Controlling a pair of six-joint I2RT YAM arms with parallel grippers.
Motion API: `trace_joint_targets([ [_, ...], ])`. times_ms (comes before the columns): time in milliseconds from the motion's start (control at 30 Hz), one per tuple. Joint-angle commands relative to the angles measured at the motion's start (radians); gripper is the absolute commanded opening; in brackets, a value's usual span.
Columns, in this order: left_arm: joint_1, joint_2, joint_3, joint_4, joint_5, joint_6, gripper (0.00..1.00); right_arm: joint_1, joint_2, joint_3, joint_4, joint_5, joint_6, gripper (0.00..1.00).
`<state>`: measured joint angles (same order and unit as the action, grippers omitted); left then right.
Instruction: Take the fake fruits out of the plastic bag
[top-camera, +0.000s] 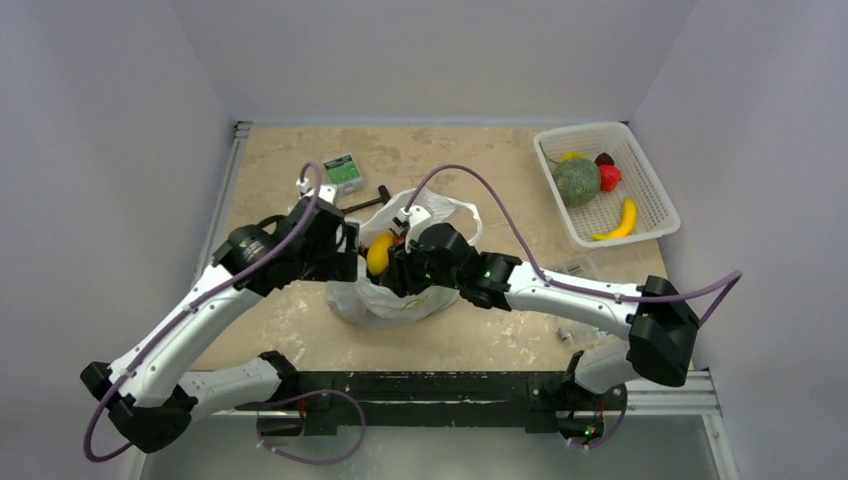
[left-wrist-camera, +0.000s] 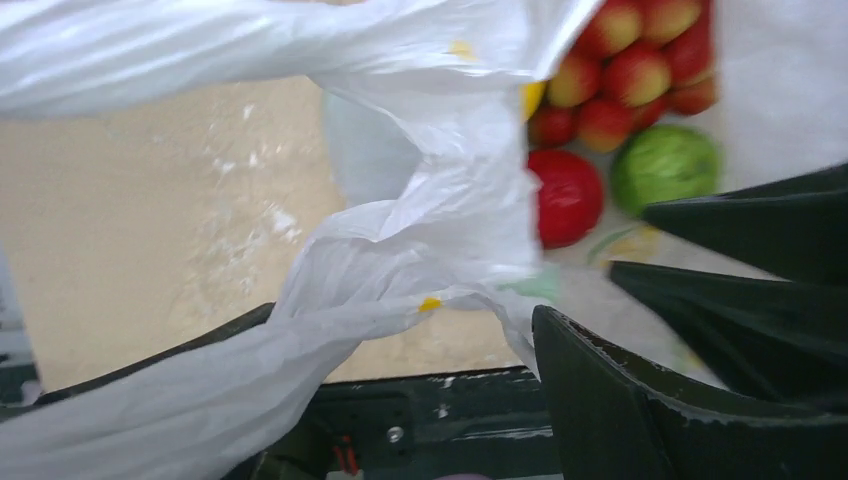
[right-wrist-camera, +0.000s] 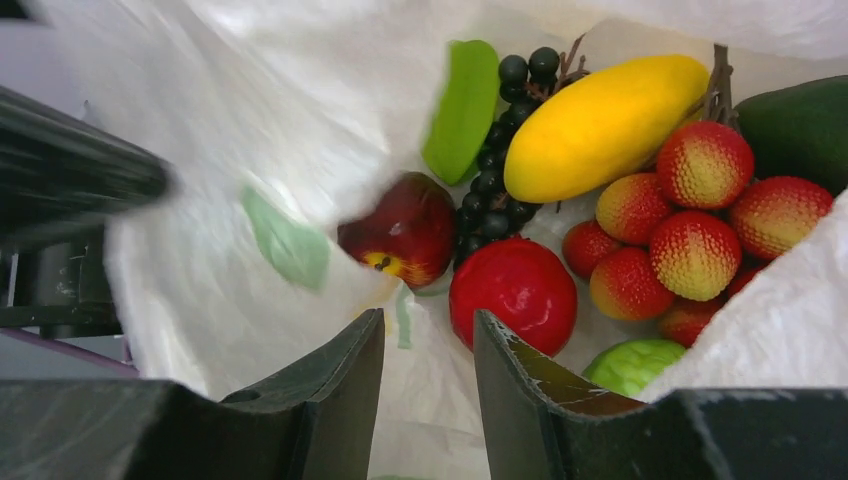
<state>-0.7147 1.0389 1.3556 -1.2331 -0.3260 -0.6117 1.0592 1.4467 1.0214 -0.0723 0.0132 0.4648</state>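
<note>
The white plastic bag (top-camera: 400, 300) stands at the table's middle with its mouth open. In the right wrist view it holds a yellow mango (right-wrist-camera: 600, 125), black grapes (right-wrist-camera: 495, 150), a dark red apple (right-wrist-camera: 405, 230), a round red fruit (right-wrist-camera: 512, 293), a cluster of red bumpy fruits (right-wrist-camera: 700, 230) and a light green fruit (right-wrist-camera: 635, 365). My right gripper (right-wrist-camera: 428, 330) is part open and empty inside the mouth, just above the red fruit. My left gripper (left-wrist-camera: 400, 400) is at the bag's left rim with its jaws wide apart. The twisted bag handle (left-wrist-camera: 330, 320) lies across its left finger.
A white basket (top-camera: 585, 128) at the back right holds a green fruit (top-camera: 577, 182), a banana (top-camera: 620, 222) and a red fruit (top-camera: 607, 176). A small green-labelled box (top-camera: 342, 170) and a black tool (top-camera: 365, 203) lie behind the bag. A clear box (top-camera: 590, 265) sits right of it.
</note>
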Motion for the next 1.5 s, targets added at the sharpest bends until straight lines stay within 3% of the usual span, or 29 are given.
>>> trace_joint_targets([
  [0, 0.022, -0.039, -0.177, 0.0, -0.106, 0.011, 0.93, -0.002, -0.045, -0.013, -0.014, 0.068, -0.006, 0.39],
  [200, 0.114, -0.127, -0.312, 0.053, -0.04, 0.024, 0.95, -0.001, -0.137, -0.08, -0.133, 0.193, -0.014, 0.41],
  [333, 0.138, -0.161, -0.281, 0.084, 0.089, 0.068, 0.96, 0.002, -0.162, -0.062, -0.163, 0.144, -0.064, 0.46],
  [500, 0.138, -0.215, -0.168, 0.137, 0.262, 0.128, 1.0, 0.002, -0.103, 0.035, -0.173, 0.068, -0.05, 0.51],
  [667, 0.138, -0.136, -0.197, 0.166, 0.258, 0.117, 1.0, 0.001, -0.023, 0.126, -0.115, 0.088, -0.077, 0.56],
  [733, 0.141, -0.111, -0.246, 0.219, 0.25, 0.105, 0.99, 0.001, 0.056, 0.173, -0.133, 0.104, -0.087, 0.51],
  [833, 0.148, -0.101, -0.313, 0.286, 0.198, 0.07, 0.81, 0.027, 0.122, 0.185, -0.12, 0.127, -0.109, 0.48],
  [867, 0.15, -0.109, -0.333, 0.309, 0.181, 0.057, 0.67, 0.047, 0.135, 0.173, -0.107, 0.134, -0.111, 0.47],
  [933, 0.15, -0.146, -0.388, 0.366, 0.147, 0.027, 0.29, 0.077, 0.155, 0.147, -0.103, 0.141, -0.102, 0.42],
  [967, 0.153, -0.177, -0.424, 0.408, 0.136, 0.006, 0.17, 0.095, 0.158, 0.124, -0.095, 0.138, -0.092, 0.4],
  [1067, 0.156, -0.28, -0.551, 0.568, 0.146, -0.023, 0.02, 0.161, 0.154, 0.011, -0.035, 0.125, -0.055, 0.36],
  [1200, 0.189, -0.414, -0.651, 0.699, 0.139, -0.066, 0.0, 0.205, 0.139, -0.06, -0.019, 0.154, -0.016, 0.31],
  [1333, 0.223, -0.542, -0.709, 0.805, 0.164, -0.068, 0.0, 0.186, 0.084, -0.04, -0.017, 0.194, -0.035, 0.32],
  [1467, 0.225, -0.541, -0.677, 0.744, 0.166, -0.056, 0.0, 0.136, 0.045, 0.013, -0.034, 0.214, -0.071, 0.35],
])
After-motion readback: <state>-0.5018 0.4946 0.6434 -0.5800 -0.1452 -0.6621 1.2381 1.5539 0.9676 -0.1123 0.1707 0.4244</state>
